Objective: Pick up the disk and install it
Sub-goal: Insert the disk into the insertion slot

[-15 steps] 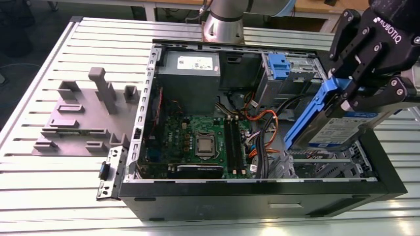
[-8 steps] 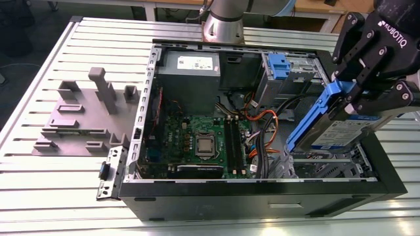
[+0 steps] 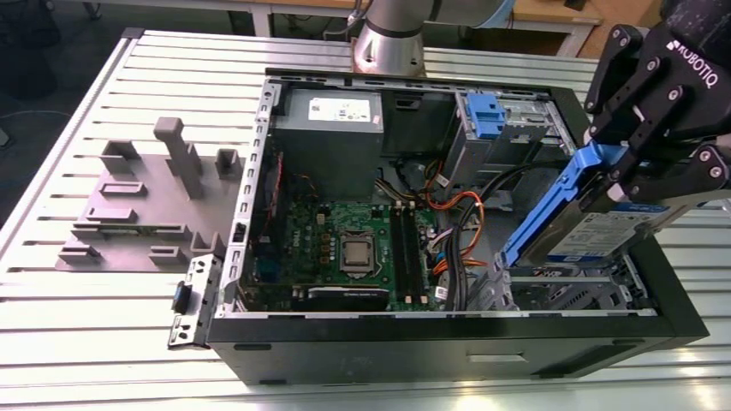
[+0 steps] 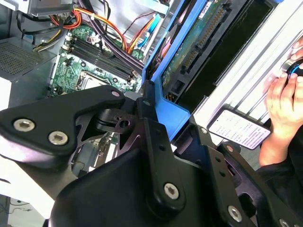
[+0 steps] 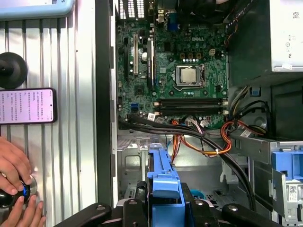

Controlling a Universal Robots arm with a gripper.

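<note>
- Disk point(image 3: 597, 235): it hangs in the air, steeply tilted, above the corner of the open computer case point(image 3: 457, 318) on the exterior view's right. It is over the metal drive bay point(image 3: 571, 287) and not yet seated.
- Gripper point(image 3: 645, 180): the jaws are closed on the disk's upper end. They pinch its blue frame point(image 5: 163, 185), which sits squeezed between the fingers in both wrist views.
- Weight and stiffness, as I judge them: a metal body, rigid and dense for its size, that will not flex. Held by one end, its weight hangs below the grip, so it may pivot if the pinch is light.
- Surface: the plastic frame looks smooth and thinner than the body. It could bow or slip under a hard or off-centre squeeze.
- Fragility: the green circuit board point(image 4: 187, 56) lies bare on one face. The frame's edges are the safe place to hold, not that board or the label.
- Surroundings: orange and black cables point(image 3: 457, 218) run just beside the bay and could snag the lower end.
</note>
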